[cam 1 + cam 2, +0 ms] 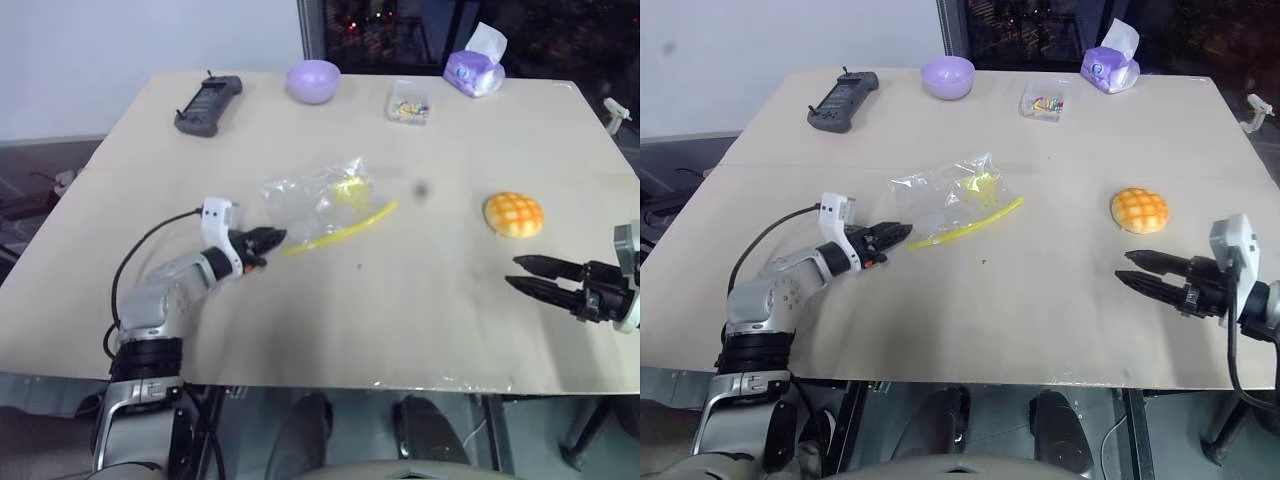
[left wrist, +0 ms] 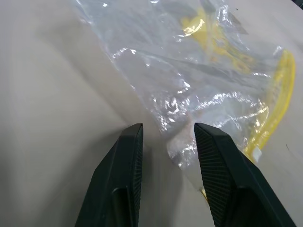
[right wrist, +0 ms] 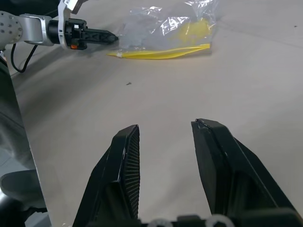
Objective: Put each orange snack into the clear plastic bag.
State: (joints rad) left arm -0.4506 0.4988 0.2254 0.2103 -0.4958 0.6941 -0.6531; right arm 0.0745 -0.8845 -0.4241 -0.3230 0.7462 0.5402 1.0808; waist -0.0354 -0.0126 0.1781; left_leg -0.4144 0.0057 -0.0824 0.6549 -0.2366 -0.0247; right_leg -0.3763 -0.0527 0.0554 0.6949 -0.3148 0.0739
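The clear plastic bag (image 1: 325,200) lies flat mid-table, crinkled, with a yellow seal strip (image 1: 345,228) along its near edge and a small yellow piece showing through it. My left gripper (image 1: 270,238) is low at the bag's near-left corner and open. In the left wrist view that corner (image 2: 182,151) reaches into the gap between the fingers (image 2: 125,161), unpinched. The orange snack (image 1: 513,214), a domed bun with a grid top, sits alone on the right. My right gripper (image 1: 512,272) hovers open and empty just in front of the snack, apart from it.
Along the far edge of the table (image 1: 330,330) stand a black handheld controller (image 1: 208,104), a purple bowl (image 1: 314,80), a small clear box of colourful bits (image 1: 410,103) and a purple tissue pack (image 1: 474,70).
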